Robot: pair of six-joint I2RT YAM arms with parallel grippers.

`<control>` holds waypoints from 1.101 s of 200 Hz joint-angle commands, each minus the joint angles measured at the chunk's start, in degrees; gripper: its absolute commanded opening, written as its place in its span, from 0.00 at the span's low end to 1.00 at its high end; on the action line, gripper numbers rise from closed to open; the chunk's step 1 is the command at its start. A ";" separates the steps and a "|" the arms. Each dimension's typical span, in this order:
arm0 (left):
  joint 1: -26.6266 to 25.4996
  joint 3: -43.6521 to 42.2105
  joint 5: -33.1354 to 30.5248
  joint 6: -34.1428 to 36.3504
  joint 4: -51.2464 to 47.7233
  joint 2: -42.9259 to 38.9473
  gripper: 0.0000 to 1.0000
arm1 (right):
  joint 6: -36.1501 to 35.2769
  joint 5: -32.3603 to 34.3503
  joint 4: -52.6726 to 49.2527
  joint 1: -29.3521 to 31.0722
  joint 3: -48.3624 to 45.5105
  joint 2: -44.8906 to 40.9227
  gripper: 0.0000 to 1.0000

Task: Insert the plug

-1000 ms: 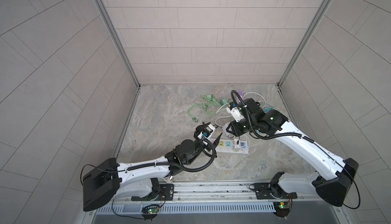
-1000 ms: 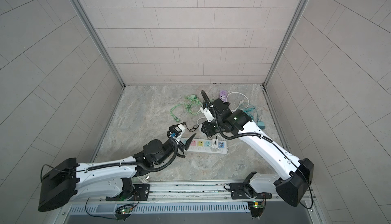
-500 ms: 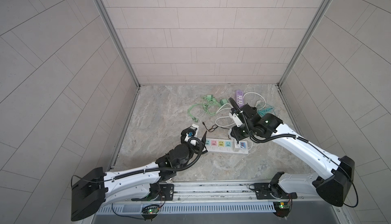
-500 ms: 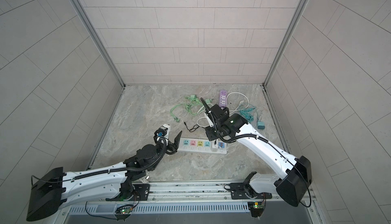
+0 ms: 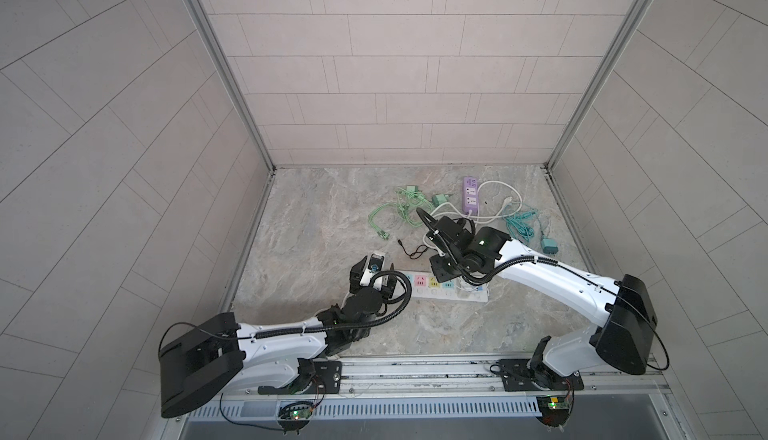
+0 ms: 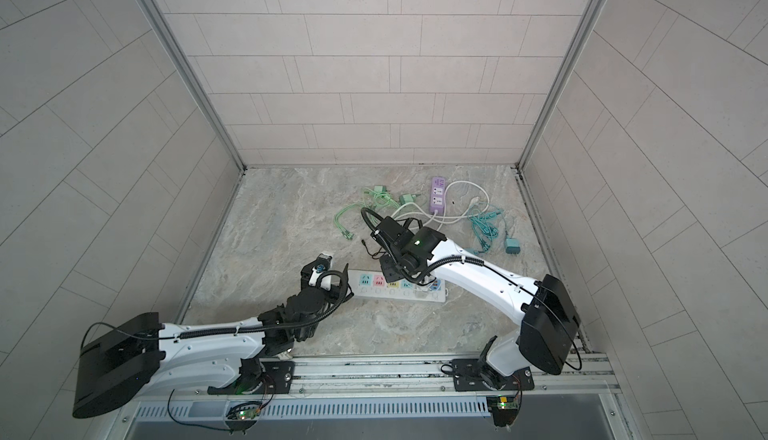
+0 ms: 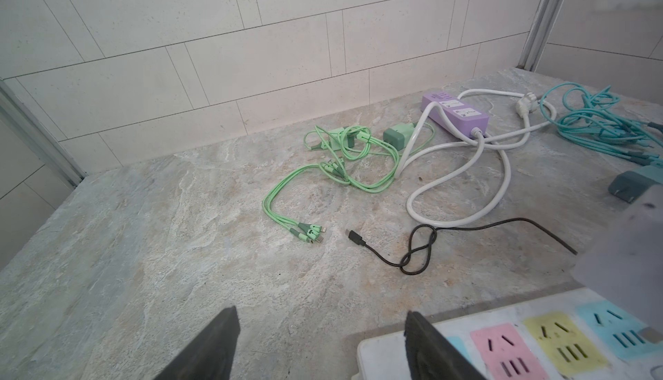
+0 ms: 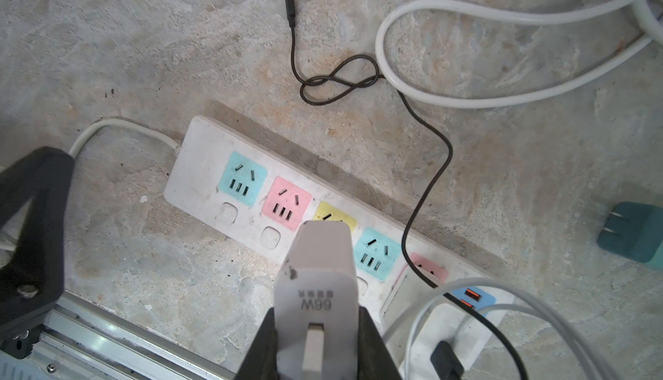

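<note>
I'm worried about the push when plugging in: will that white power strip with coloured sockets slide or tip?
Tipping seems unlikely: the power strip lies long and flat on the floor. It might slide, since the left gripper stands open at its end, not clamping it.

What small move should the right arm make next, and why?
Probably press the white charger down toward the socket. The right gripper is shut on it, its front end sits over the yellow socket of the power strip, and whether the prongs are seated cannot be seen.
</note>
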 commanded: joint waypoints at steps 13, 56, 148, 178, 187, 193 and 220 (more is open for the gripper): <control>0.85 0.90 -1.67 -2.37 -0.40 -0.24 0.77 | 7.07 4.95 0.03 0.46 -2.77 -2.10 0.06; 2.02 1.23 -1.72 -4.06 -1.04 1.20 0.78 | 11.59 6.78 1.54 0.72 -7.14 -4.15 0.06; 2.32 1.65 0.25 -4.10 -2.82 0.68 0.78 | 16.18 8.61 3.91 0.57 -8.06 0.52 0.01; 2.36 1.59 0.31 -4.07 -2.74 0.68 0.79 | 16.91 9.01 4.07 0.46 -8.75 0.70 0.01; 2.37 1.45 0.35 -3.92 -2.73 0.60 0.79 | 17.02 9.11 4.05 0.31 -8.98 0.62 0.01; 2.39 1.39 0.35 -3.96 -2.73 0.55 0.79 | 17.08 9.05 4.06 0.14 -9.17 0.61 0.01; 2.45 1.30 0.44 -4.01 -2.61 0.29 0.79 | 17.43 8.85 4.41 -0.59 -10.38 0.46 0.00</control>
